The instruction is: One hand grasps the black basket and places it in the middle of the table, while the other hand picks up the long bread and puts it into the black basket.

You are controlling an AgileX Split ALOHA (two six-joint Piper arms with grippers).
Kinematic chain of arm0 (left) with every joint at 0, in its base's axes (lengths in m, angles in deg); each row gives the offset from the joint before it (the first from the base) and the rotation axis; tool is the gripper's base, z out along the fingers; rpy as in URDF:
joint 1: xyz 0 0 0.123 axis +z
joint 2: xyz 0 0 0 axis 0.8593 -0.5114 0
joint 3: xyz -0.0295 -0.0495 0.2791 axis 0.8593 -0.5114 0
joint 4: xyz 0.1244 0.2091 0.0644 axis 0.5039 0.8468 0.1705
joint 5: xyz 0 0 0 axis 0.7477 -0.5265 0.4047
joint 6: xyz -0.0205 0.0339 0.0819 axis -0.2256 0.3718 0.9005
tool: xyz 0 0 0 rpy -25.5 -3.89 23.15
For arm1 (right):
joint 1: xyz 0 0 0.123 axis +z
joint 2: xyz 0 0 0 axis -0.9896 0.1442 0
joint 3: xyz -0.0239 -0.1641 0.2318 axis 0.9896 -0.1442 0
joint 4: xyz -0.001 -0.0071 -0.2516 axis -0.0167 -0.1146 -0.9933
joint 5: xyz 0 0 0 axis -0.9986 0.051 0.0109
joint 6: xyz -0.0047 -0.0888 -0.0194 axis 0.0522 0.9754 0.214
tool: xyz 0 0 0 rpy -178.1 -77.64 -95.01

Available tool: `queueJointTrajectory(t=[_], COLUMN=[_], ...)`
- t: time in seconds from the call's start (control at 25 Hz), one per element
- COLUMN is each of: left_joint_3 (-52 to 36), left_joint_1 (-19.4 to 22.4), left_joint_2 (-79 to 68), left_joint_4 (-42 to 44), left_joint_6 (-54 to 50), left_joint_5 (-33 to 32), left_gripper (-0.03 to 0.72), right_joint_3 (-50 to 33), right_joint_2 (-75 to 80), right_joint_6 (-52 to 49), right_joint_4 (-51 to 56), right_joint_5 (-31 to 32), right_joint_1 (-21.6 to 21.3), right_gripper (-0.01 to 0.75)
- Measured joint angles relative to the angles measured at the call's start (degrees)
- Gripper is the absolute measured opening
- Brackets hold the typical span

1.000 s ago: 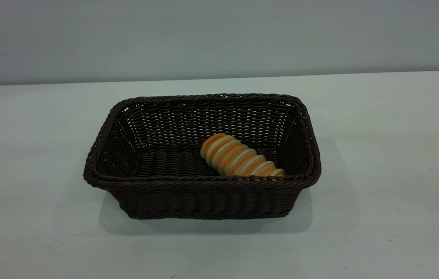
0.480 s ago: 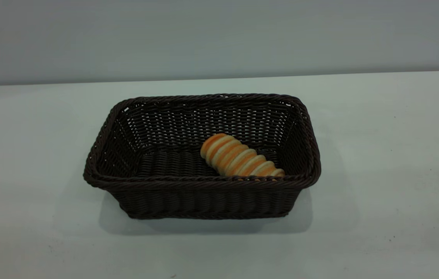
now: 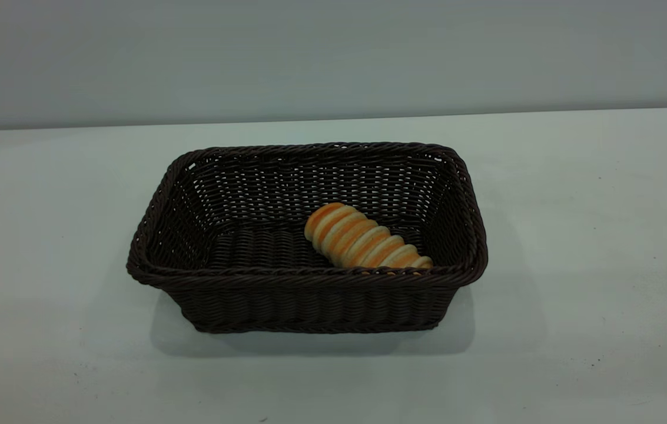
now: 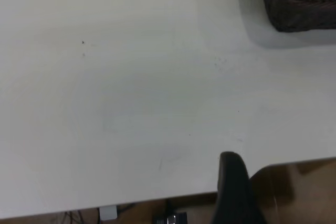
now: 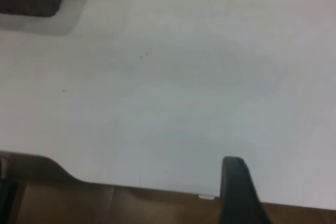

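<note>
Exterior view: the white counter (image 3: 574, 247) spreads across the scene under a grey wall (image 3: 333, 53). The basket (image 3: 309, 294), dark woven wicker, stands near the counter's middle with its long side facing the camera. The bread (image 3: 362, 238) lies inside on the basket floor, right of centre, angled with one end against the near wall.

Each wrist view looks over bare counter near its edge, with a basket corner far off. Of the left tool (image 4: 234, 192) and the right tool (image 5: 237, 192) only one dark finger shows; whether either is wide or narrow I cannot tell. Neither touches anything.
</note>
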Motion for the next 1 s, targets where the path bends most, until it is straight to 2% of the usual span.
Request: queueJointTrajectory(t=[1.0], left_joint_3=[-0.6], left_joint_1=[0.0], left_joint_2=[0.1], left_joint_4=[0.9], left_joint_6=[-0.1], left_joint_5=[-0.1], left_gripper=[0.531], right_joint_3=[-0.1], right_joint_2=[-10.1], right_joint_6=[-0.6], right_joint_4=[-0.6], right_joint_5=[0.7], right_joint_1=[0.0], right_gripper=[0.421])
